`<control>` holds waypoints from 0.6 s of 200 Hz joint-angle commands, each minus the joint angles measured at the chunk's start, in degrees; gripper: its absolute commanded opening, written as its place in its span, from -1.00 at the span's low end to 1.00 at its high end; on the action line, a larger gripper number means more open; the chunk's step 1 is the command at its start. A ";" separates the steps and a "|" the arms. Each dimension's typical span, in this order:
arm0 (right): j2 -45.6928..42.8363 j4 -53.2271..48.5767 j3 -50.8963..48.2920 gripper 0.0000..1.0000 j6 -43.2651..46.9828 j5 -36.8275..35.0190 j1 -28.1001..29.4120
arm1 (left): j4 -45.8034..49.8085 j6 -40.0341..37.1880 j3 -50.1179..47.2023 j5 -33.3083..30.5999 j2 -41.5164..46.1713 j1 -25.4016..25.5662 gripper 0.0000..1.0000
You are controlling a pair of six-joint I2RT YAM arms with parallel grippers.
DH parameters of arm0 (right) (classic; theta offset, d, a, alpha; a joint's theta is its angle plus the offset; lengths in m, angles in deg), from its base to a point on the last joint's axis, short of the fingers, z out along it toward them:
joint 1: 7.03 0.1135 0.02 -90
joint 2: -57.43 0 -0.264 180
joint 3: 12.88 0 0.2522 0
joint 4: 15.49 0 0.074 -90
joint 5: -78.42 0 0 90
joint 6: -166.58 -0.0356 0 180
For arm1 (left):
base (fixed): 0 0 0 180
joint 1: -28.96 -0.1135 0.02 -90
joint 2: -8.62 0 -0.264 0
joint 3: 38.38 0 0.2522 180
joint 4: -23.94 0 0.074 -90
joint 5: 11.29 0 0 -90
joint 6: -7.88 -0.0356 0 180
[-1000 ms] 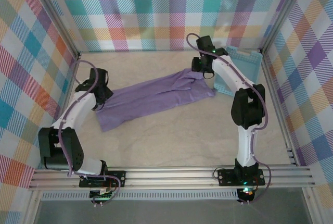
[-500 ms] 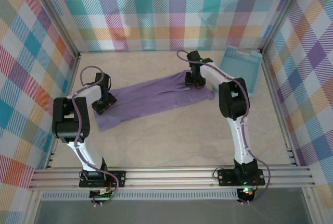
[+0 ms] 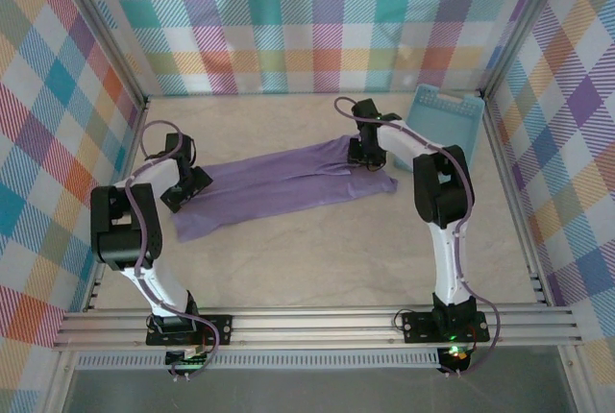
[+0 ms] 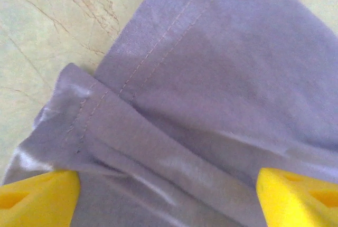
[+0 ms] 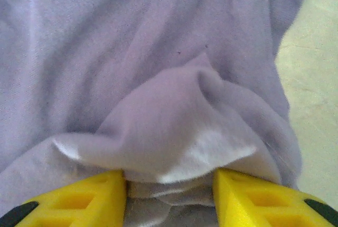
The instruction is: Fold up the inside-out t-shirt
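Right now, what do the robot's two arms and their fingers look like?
The left arm and right arm match: white shells, black joints, purple cables looping alongside. The fingers are bright yellow wedges with recessed cut-outs. A green light glows below the right base.

Left white-and-black jointed arm [image 3: 123, 232] is doubling back from its base, elbow out to the side, wrist pointing down. Left gripper [image 4: 169, 195] with yellow plastic fingers [image 4: 37, 198] is sitting low, jaws standing wide apart, clamping nothing. Right white-and-black jointed arm [image 3: 442, 192] is reaching far forward, elbow raised, wrist tipping down. Right gripper [image 5: 169, 195] is part open over a bunched fold of the lavender-purple fabric t-shirt [image 5: 169, 105], its yellow fingers [image 5: 84, 200] apart.
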 commanded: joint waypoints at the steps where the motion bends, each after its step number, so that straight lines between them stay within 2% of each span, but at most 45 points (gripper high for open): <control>1: -9.03 -0.98 -2.33 0.01 0.37 0.92 0.50 | 3.99 -1.95 1.24 -1.45 5.96 3.16 0.80; 27: -10.86 -0.62 -2.03 0.16 1.81 -1.58 0.49 | 5.00 -0.66 2.13 -1.46 6.92 4.27 0.83; 65: -1.83 -4.95 7.39 0.37 3.79 -4.06 -0.41 | 4.27 1.28 1.38 -1.92 3.16 4.02 0.82; 91: 3.51 -8.40 12.86 0.38 3.18 -4.62 -1.40 | 2.32 2.13 -0.01 -0.09 0.22 1.49 0.81; 120: 4.20 -8.92 11.56 0.43 1.89 -5.64 -1.53 | 1.51 1.99 -0.10 2.19 -3.43 -2.81 0.82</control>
